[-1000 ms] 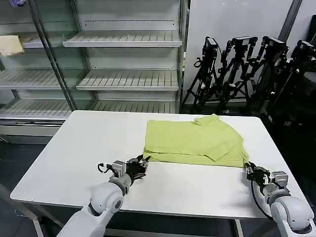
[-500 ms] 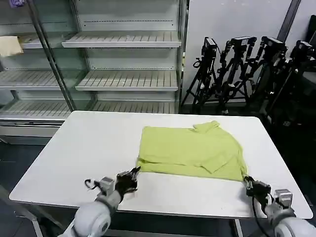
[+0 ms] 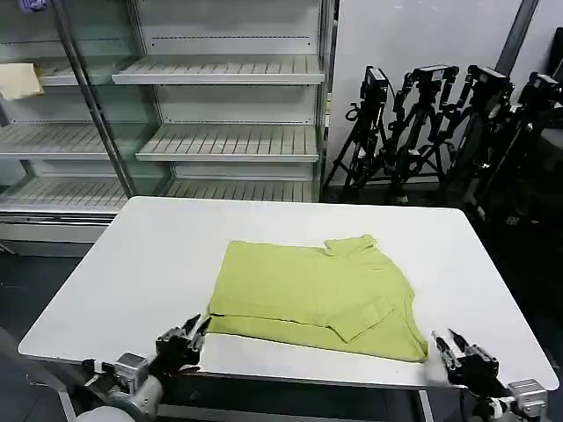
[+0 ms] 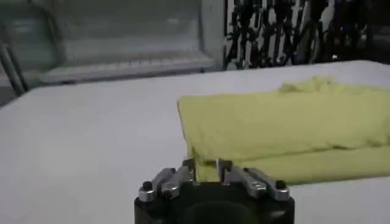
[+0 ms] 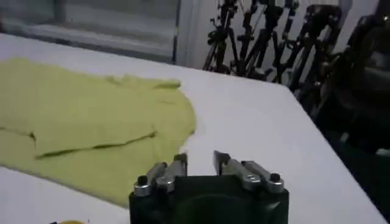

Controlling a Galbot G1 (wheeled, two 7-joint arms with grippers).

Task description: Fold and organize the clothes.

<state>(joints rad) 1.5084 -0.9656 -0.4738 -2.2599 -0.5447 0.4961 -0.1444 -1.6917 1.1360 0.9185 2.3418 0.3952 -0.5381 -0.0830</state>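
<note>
We have dragged the T-shirt (image 3: 312, 299) toward the table's (image 3: 149, 255) near edge and slightly left; it lies flat, ready for folding. Both grippers, left gripper (image 3: 187, 335) and right gripper (image 3: 446, 346), have pulled back, jaws open and empty. Shelves (image 3: 220, 141) and tripods (image 3: 440, 123) stand far off, obstructing nothing.

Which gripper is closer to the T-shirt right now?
Left. The left gripper sits right at the near-left corner of the T-shirt, fingers open. The right gripper is just off the near-right corner, slightly farther out, fingers open.
</note>
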